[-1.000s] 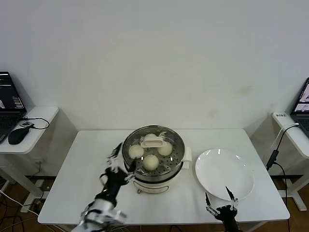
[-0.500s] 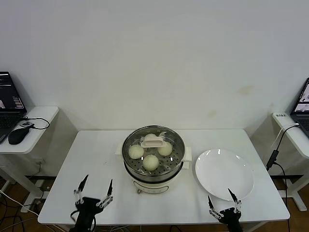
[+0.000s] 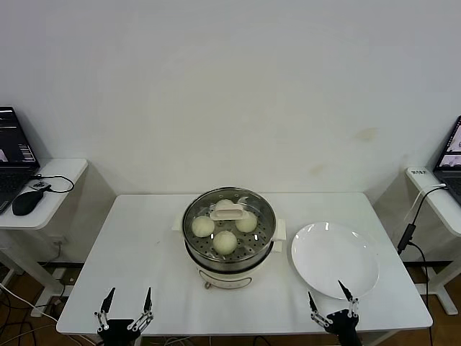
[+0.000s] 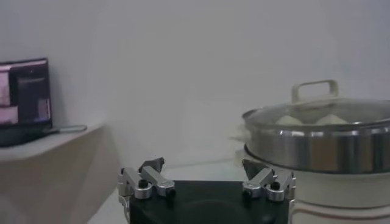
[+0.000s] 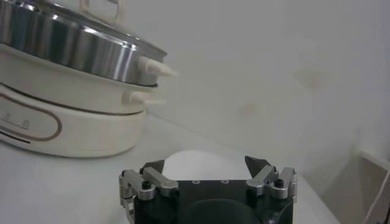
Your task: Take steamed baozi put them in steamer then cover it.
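You see the steamer at the centre of the table, with the cover seated on it and the steamed baozi inside. The left gripper and right gripper sit at the table's near edge, fingers spread apart, both empty. A white plate lies beside the steamer

Fourth cream-white round steamed bun, upper centre of the head view: mostly hidden behind the clear glass lid's cream oblong handle.

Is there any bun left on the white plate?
No, the white plate lies bare in the head view, and the buns sit inside the steamer under its glass lid.
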Action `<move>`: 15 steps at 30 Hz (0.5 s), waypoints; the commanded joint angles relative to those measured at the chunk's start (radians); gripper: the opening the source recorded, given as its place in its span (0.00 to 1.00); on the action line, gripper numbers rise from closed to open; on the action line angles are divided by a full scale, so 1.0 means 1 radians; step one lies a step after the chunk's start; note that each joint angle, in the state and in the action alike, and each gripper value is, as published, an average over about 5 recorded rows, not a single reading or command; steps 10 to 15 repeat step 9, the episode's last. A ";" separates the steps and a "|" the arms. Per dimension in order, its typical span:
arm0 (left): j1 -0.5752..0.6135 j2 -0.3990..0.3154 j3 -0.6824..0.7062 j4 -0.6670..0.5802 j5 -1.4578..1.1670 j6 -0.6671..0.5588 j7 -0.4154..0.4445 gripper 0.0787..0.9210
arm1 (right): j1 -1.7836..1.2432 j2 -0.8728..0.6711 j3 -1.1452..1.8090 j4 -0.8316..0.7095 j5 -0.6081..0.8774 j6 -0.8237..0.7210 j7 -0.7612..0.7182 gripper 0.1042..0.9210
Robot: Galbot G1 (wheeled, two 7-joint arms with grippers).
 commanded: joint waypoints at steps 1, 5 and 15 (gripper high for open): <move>0.026 -0.025 -0.008 0.033 -0.060 -0.046 0.009 0.88 | -0.021 -0.013 -0.029 0.043 0.125 -0.093 -0.039 0.88; 0.014 -0.030 -0.006 0.050 -0.063 -0.047 0.008 0.88 | -0.028 -0.015 -0.022 0.054 0.131 -0.115 -0.048 0.88; 0.008 -0.030 -0.006 0.058 -0.065 -0.048 0.009 0.88 | -0.028 -0.014 -0.014 0.050 0.124 -0.114 -0.047 0.88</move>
